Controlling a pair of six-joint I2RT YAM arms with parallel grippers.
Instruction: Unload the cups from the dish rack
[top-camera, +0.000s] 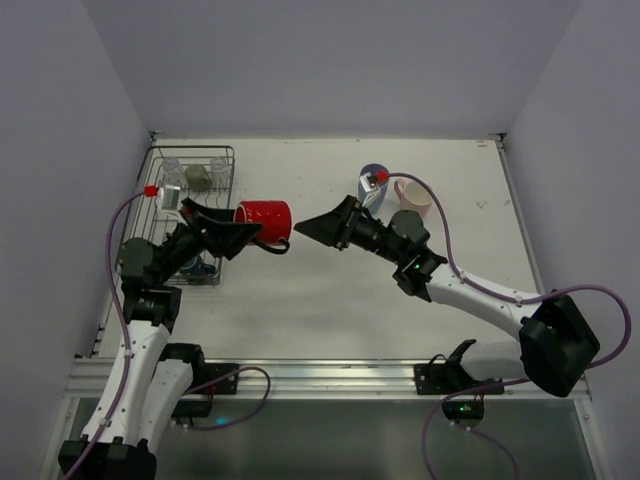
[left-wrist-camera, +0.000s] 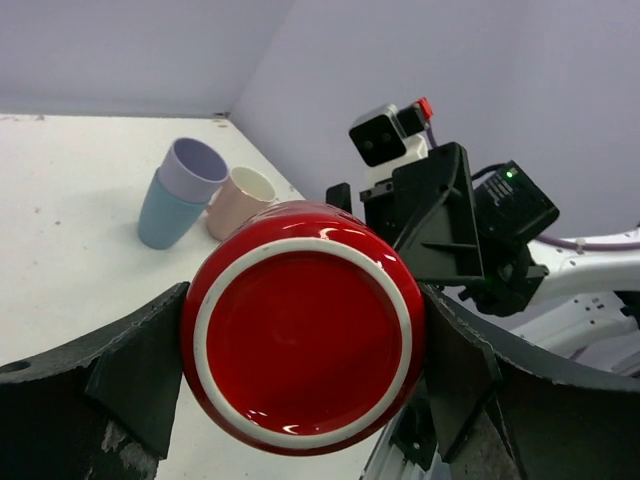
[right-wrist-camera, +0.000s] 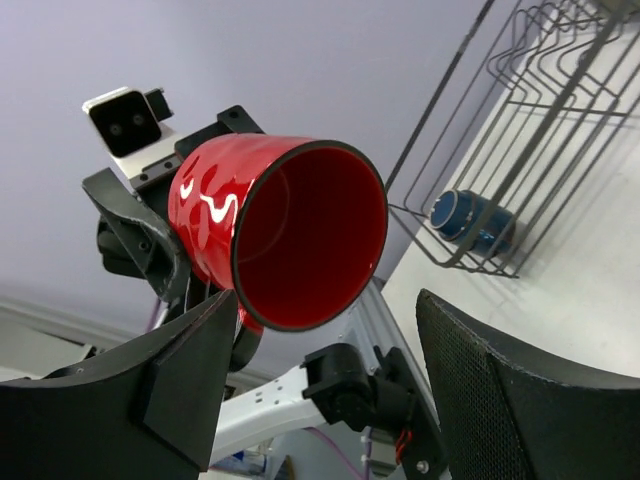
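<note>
- Worktop (top-camera: 300, 300): white, walled on three sides, both arms reaching in from the near edge.
- Rack (top-camera: 192, 149): dark wire, at the far-left of the worktop, left arm bent over its near end.
- Left end effector (top-camera: 247, 226): closed on the red mug (top-camera: 266, 217), one finger (left-wrist-camera: 135, 375) against each side of the mug wall.
- Right end effector (top-camera: 315, 228): open, nothing between the fingers (right-wrist-camera: 520, 390), pointed at the mug mouth and apart from it.
- Red mug: out of the rack, just to its right in the top view, held sideways mid-worktop between the two arms. Base with white ring toward the left wrist camera, mouth toward the right end effector. White light reflections on the wall. Handle dark, on the near side in the top view.
- Tumbler (left-wrist-camera: 175, 195): blue below, lavender above, upright, on the worktop at far centre-right, beyond the right wrist. One cup or two nested, cannot tell.
- Pink mug (top-camera: 413, 198): on the worktop, touching or just beside the tumbler, tilted in the left wrist view.
- Olive mug (top-camera: 197, 177): in the rack's far end, between the glasses.
- Two clear glasses (top-camera: 172, 168): in the rack's far end, one at each far corner.
- Dark blue cup (right-wrist-camera: 468, 220): in the rack's near end, on its side against the wire wall.
</note>
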